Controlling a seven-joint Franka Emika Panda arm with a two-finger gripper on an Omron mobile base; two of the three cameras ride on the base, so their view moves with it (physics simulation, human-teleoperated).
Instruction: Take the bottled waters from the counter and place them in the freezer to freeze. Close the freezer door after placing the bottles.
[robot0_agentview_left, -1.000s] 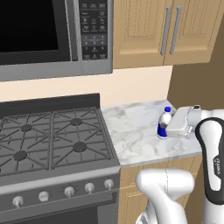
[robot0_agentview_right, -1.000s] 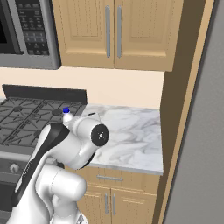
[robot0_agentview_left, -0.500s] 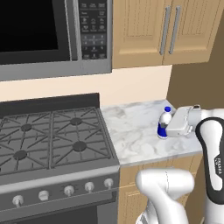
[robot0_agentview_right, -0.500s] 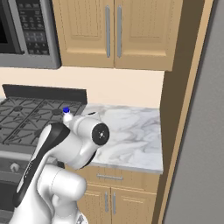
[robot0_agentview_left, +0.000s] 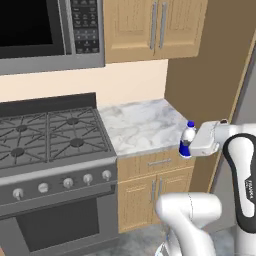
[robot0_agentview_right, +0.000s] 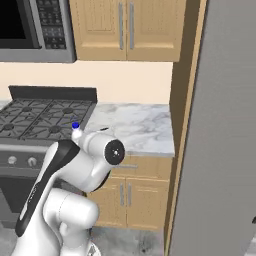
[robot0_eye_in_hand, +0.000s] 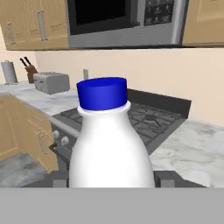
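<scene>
The bottle (robot0_agentview_left: 187, 139), upright with blue cap and dark blue label, sits clamped in my gripper (robot0_agentview_left: 192, 145), lifted just off the front right corner of the marbled surface (robot0_agentview_left: 140, 125). In the hand view the bottle (robot0_eye_in_hand: 108, 140) stands between my fingertips. The stove (robot0_agentview_left: 45, 135) adjoins the surface on its left; the microwave (robot0_agentview_left: 47, 32) hangs above the stove. A tall grey fridge (robot0_agentview_right: 220, 140) stands right of the surface.

I see the marbled stone worktop (robot0_agentview_left: 140, 125) beside the gas stove (robot0_agentview_left: 47, 135), over light wooden cabinets (robot0_agentview_left: 150, 190); its surface looks bare from here.
</scene>
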